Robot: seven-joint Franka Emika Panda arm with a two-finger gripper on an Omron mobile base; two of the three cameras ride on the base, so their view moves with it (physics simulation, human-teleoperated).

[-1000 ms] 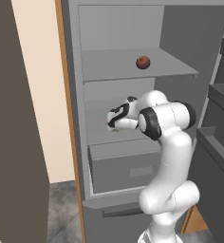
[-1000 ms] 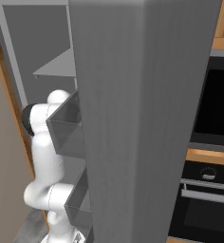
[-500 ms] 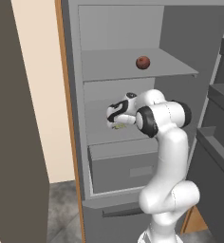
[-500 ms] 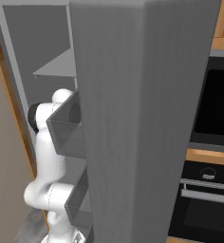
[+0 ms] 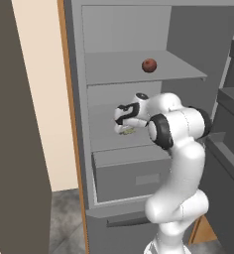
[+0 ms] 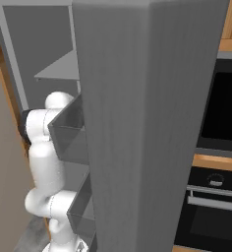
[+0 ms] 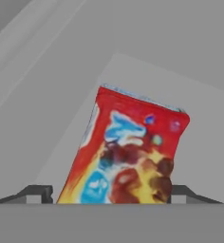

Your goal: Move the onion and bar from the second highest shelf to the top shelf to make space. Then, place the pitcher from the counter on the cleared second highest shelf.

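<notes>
pincer (image 7: pixel 112 194) spread open | bar (image 7: pixel 128 152) between its tips | on second highest shelf (image 5: pixel 106 141)

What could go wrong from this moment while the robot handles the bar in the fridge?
1. In the hand view the bar sits tilted between the fingertips, so the grip may be uneven and it might slip.
2. The tool works low under the top shelf; lifting straight up might hit its edge.
3. The onion could roll if bumped.

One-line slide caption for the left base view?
End effector over the bar on the second highest shelf; onion on the top shelf.
</notes>
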